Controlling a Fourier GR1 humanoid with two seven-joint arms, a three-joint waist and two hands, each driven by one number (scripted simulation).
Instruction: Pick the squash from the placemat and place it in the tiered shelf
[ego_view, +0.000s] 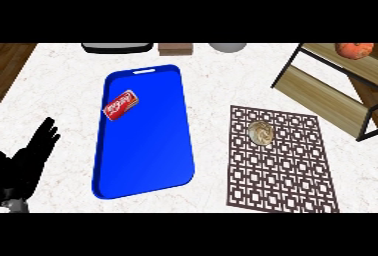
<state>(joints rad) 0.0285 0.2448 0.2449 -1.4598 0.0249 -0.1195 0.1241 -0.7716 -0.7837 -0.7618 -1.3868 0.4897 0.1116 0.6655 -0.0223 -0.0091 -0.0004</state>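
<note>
— Where's the squash from where you stand?

— That small, pale tan, round squash (260, 132) sits on the brown lattice-cut placemat (284, 165), towards its far end, well apart from the tiered shelf of light wood boards in a black frame (325, 82) at the far right. So it isn't on the shelf.

— And the hands?

— Only the robot's black left hand (29, 155) shows, low at the left edge beside the long blue plastic tray (148, 150), fingers straight and up, holding nothing, simply resting. The right hand I can't see at all.

— What's that orange thing up on the shelf?

— A round orange object (354, 49), half cut off by the edge. I can't say what it is.

— How would you go about the pick?

— I'd judge the right side suits it, since mat and shelf both lie there. Come down from above with the fingers wide, close round the squash's broadest part, as a round thing may roll if nudged. Lift it clear of the mat, then mind the black frame posts going into the shelf, and set it flat on a board away from the orange object.
</note>
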